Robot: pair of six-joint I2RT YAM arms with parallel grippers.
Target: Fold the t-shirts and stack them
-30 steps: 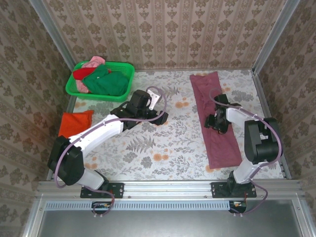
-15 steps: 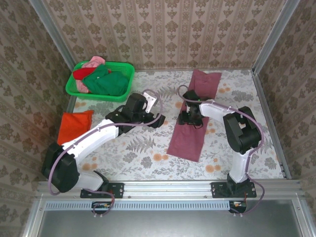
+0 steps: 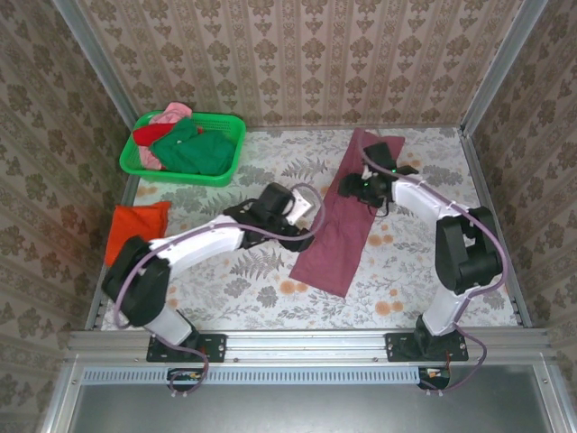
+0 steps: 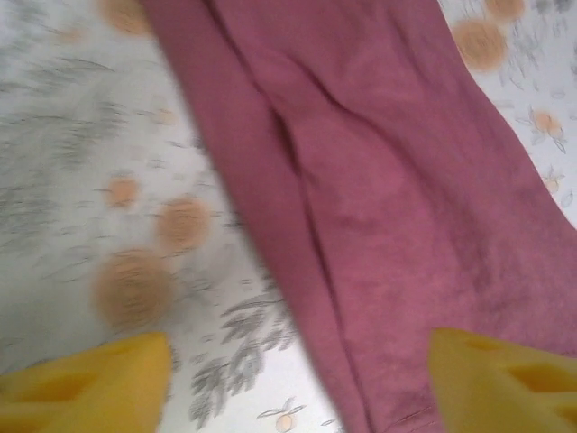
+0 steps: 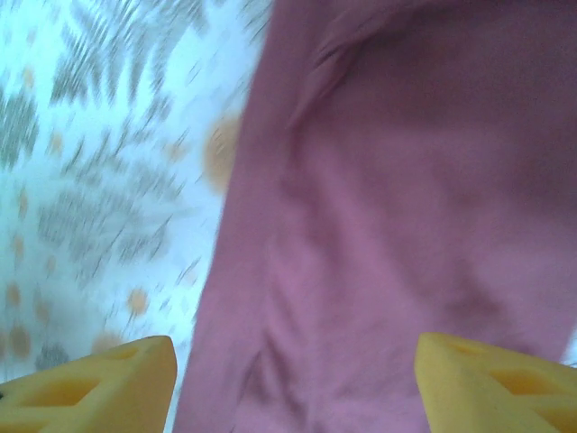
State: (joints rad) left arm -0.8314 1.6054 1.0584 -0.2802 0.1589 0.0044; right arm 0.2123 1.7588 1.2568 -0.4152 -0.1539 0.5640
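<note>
At about 10 o'clock on the table (image 3: 252, 271), the green basket (image 3: 238, 135) holds loose shirts (image 3: 185, 149), green, red and pink, in a heap. At 9 o'clock, hard by the left edge, the orange-red shirt (image 3: 135, 227) lies folded into a small square, the likely base of the stack.

The left gripper (image 4: 297, 379) hangs over the near left edge of the maroon shirt (image 3: 338, 234). Its yellow fingers are spread wide and nothing is pinched between them. That shirt is a long narrow strip, lying flat and slanted from 1 o'clock at the far end down toward 6 o'clock, right of the table's middle.

The right gripper (image 5: 293, 383) hovers over the strip's far part, near its left edge, jaws likewise wide apart and empty.

I judge the lengthwise folds done and the crosswise fold still to come. The next move calls for both grippers to come down, pinch the strip toward its opposite ends through all layers, and draw it straight and toward the table's middle. After the crosswise fold the packet can go to 9 o'clock, onto the orange-red one. A pinch that catches the top layer alone would open the strip.
</note>
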